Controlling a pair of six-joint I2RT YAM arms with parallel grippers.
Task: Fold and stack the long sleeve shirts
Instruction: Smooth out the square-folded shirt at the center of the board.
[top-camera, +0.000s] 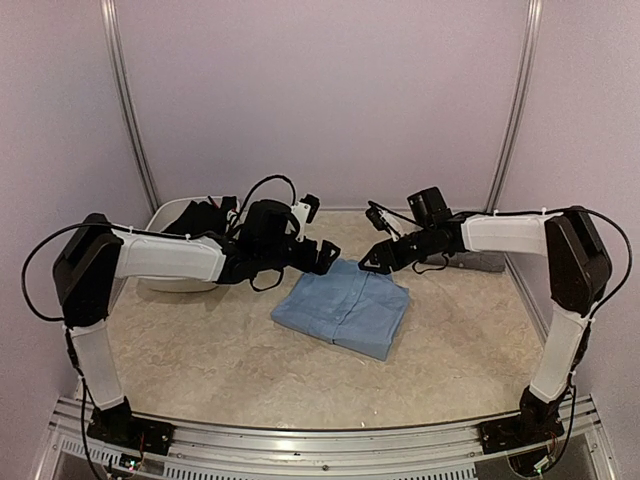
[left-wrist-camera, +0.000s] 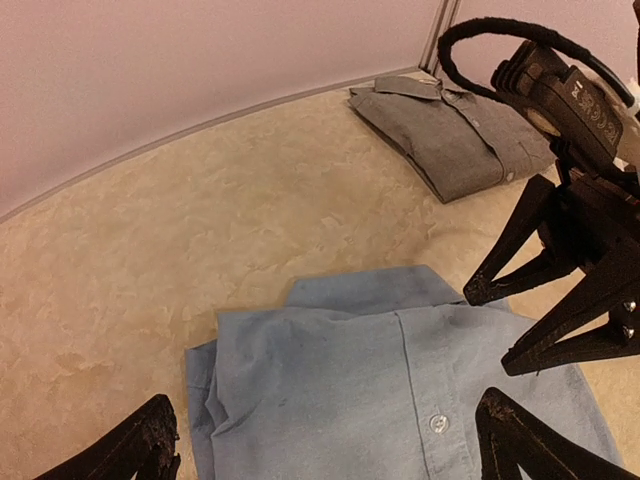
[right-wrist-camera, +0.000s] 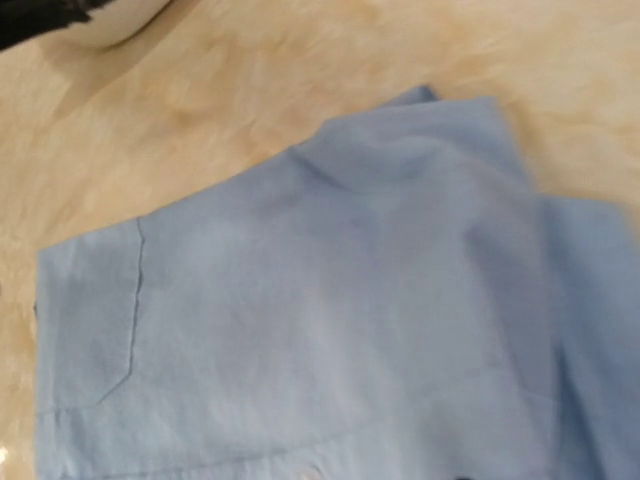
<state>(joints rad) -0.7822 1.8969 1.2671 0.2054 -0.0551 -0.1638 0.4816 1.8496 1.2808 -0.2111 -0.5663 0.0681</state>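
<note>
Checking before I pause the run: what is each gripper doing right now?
Left gripper: open wide, holding nothing, above the folded light blue cloth shirt.
Right gripper: jaws partly open by that shirt's far edge, nothing gripped.

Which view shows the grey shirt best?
The left wrist view: the grey shirt lies folded, collar visible. The top view shows only a strip behind the right arm; the right wrist view shows none.

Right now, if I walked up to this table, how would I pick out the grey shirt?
Start at the beige table and look to its far right corner. The grey shirt lies there folded flat, with its collar showing. The other folded shirt, the light blue shirt, sits mid-table; this one is darker, grey, and off to the side.
</note>
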